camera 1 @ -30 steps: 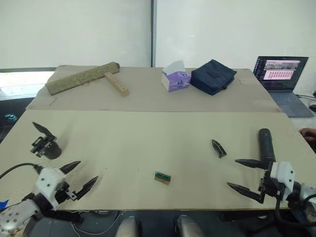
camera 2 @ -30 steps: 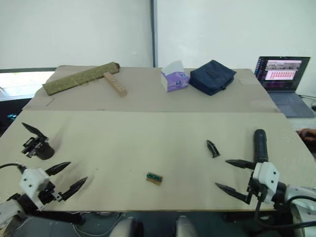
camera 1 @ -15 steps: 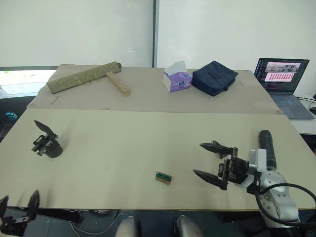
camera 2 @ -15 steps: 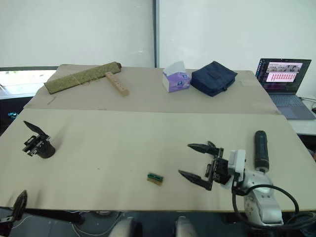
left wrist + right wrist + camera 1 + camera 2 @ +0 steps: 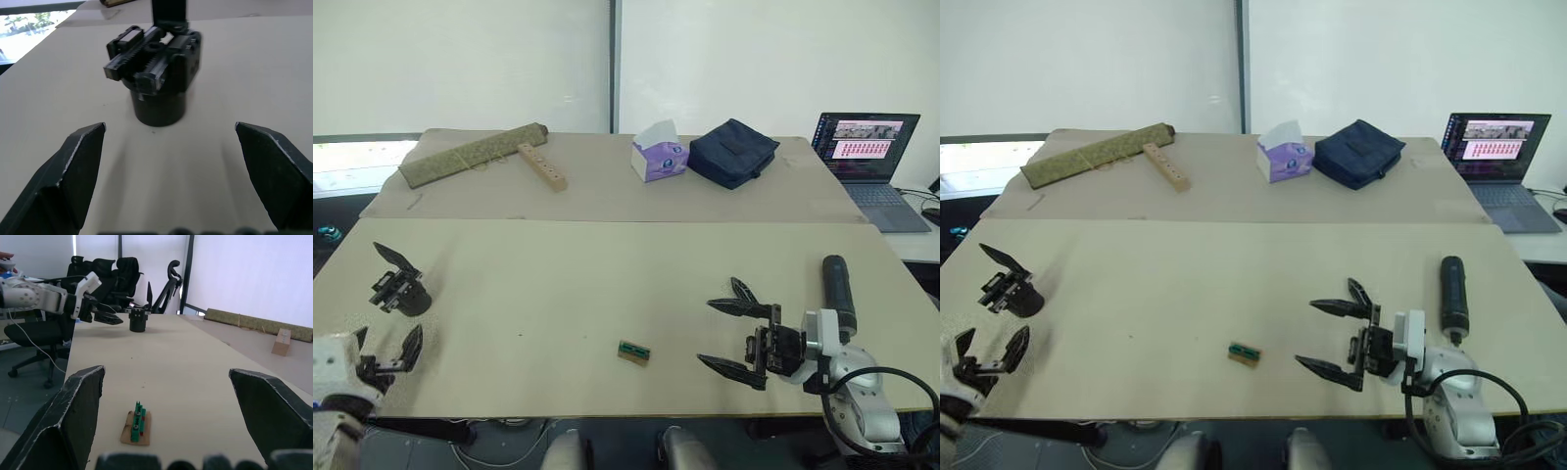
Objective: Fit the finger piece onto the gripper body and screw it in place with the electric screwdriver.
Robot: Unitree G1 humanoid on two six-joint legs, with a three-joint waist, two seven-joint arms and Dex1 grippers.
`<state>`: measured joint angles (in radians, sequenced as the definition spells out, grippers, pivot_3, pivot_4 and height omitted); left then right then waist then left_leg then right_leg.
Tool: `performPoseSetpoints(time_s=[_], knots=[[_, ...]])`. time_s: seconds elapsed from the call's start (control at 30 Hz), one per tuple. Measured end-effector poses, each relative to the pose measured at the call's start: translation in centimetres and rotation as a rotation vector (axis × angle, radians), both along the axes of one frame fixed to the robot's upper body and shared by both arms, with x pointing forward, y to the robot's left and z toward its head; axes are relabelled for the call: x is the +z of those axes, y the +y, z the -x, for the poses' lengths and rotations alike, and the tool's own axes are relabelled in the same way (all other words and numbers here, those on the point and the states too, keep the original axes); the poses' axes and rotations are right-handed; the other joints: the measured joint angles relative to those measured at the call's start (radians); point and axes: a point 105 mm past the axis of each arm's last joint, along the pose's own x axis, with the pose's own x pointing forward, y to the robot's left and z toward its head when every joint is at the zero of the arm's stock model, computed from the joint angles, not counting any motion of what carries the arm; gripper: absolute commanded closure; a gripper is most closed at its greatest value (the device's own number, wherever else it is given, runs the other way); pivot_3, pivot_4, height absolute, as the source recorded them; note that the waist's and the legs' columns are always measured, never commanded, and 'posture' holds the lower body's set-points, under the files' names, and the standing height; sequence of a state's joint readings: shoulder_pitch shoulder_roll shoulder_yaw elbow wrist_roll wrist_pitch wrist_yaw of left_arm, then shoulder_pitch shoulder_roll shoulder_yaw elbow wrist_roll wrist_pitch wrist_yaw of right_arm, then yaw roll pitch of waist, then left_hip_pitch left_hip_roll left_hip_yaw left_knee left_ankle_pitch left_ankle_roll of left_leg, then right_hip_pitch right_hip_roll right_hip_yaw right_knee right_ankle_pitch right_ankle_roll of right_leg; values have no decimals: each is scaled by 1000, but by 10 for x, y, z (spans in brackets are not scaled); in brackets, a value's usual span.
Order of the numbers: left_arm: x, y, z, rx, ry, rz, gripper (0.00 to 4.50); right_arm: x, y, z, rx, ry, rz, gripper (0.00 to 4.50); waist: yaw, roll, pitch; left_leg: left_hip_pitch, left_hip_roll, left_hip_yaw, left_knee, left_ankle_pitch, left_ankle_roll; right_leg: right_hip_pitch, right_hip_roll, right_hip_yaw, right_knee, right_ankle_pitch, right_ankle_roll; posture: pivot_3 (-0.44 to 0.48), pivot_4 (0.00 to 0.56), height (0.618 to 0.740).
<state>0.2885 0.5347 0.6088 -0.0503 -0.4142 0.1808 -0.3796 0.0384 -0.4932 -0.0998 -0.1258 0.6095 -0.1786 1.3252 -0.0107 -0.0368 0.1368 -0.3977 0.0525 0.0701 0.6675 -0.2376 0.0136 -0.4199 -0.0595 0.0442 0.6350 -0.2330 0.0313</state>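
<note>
The gripper body (image 5: pixel 401 291) stands on its round base at the table's left, one pointed finger sticking up. My left gripper (image 5: pixel 171 169) is open just in front of it, and the body (image 5: pixel 157 58) sits between and beyond the fingers without touching them. The finger piece (image 5: pixel 742 290) lies flat right of centre, right behind the upper finger of my open right gripper (image 5: pixel 732 338), which holds nothing. The electric screwdriver (image 5: pixel 837 285) lies to the right of that gripper, near the table's right edge.
A small green-and-brown block (image 5: pixel 633 352) lies near the front edge, left of my right gripper. On the far table are a rolled mat (image 5: pixel 470 155), a wooden block (image 5: pixel 543 166), a tissue box (image 5: pixel 656 157) and a dark blue bag (image 5: pixel 734 152). A laptop (image 5: pixel 867 147) is at far right.
My left gripper drew back to the table's front edge, then came forward close to the gripper body. My right gripper swung left from the screwdriver to the finger piece.
</note>
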Motion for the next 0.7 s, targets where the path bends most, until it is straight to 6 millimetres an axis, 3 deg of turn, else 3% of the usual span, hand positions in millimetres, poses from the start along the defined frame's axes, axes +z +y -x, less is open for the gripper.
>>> performPoseSetpoints(time_s=[0.13,0.43,0.67,0.7], knots=[[-2,7,-18,31,7,-15,0,1,-5,0,-18,-26,5,27,-1,0,0,0,0,0,0,0,0,0,0,0,0,0,1,0,150,740],[-13,2,-52,8,15,-3,0,-2,-13,1,-60,-43,10,27,1,0,0,0,0,0,0,0,0,0,-1,0,3,1,0,0,150,740],[-13,0,-67,-2,-1,-11,0,-5,-13,3,-81,-32,21,27,1,0,0,1,0,0,0,0,0,0,-1,0,5,0,0,0,150,740],[-13,0,-69,0,0,-19,554,-5,-13,4,-80,-34,25,0,1,0,0,1,0,0,0,0,0,0,-1,0,5,0,0,0,150,740]])
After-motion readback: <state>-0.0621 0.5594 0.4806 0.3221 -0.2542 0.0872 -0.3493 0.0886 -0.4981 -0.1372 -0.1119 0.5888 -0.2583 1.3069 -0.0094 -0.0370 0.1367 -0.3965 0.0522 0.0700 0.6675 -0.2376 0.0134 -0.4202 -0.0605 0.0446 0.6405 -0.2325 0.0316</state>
